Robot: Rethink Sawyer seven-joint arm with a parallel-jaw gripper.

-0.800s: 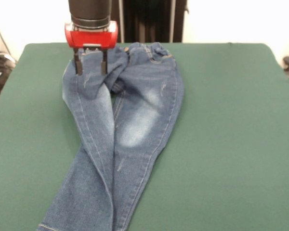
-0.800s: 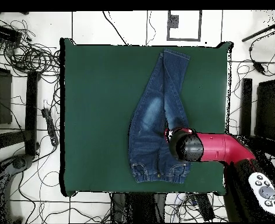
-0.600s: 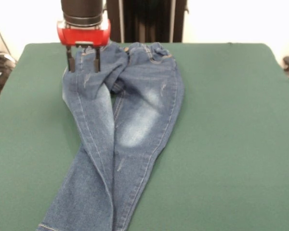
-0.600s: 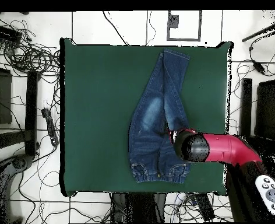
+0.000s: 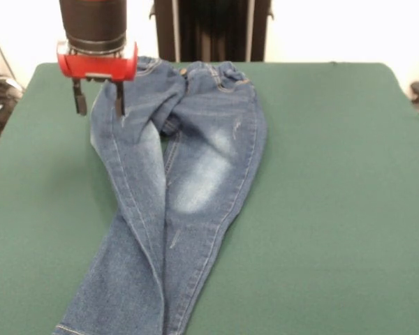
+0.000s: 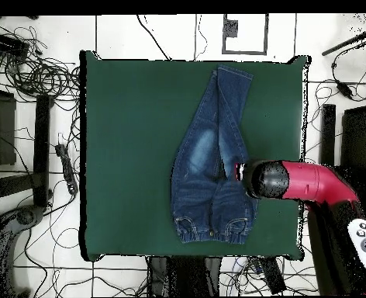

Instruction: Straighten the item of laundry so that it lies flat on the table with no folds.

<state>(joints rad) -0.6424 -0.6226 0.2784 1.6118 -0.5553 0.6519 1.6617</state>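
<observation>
At the far left end of the bench (image 5: 349, 174), the tool (image 5: 97, 106) is seen hanging over the outer edge of the jeans (image 5: 188, 174), up near the waistband. Its two fingers are parted to a moderate gap and nothing is held between them; one finger sits over bare green felt, the other just at or over the denim edge, and contact with the cloth cannot be confirmed from either view. One pair of jeans is counted, one arm, one tool, nothing else on the bench. The jeans are laid roughly mid-bench, waistband at the edge far from the front camera, legs run toward that camera, so the long axis is set crosswise to the robot's reach. From the overhead view the tool (image 6: 243, 172) is placed at the side of the jeans (image 6: 205, 167), beside the upper thigh, partly over the garment's outer edge. The two legs are crossed or overlapped below the crotch, and one leg is folded partly over the other from the knee down, so the item is judged not yet flat. The deciding relation: the overlapped leg is lying mostly inboard of the tool, so a grasp at that outer edge followed by a pull outward, square to the long axis, is judged the likely way to open the fold. Snagging both layers at once is the risk to be watched.
</observation>
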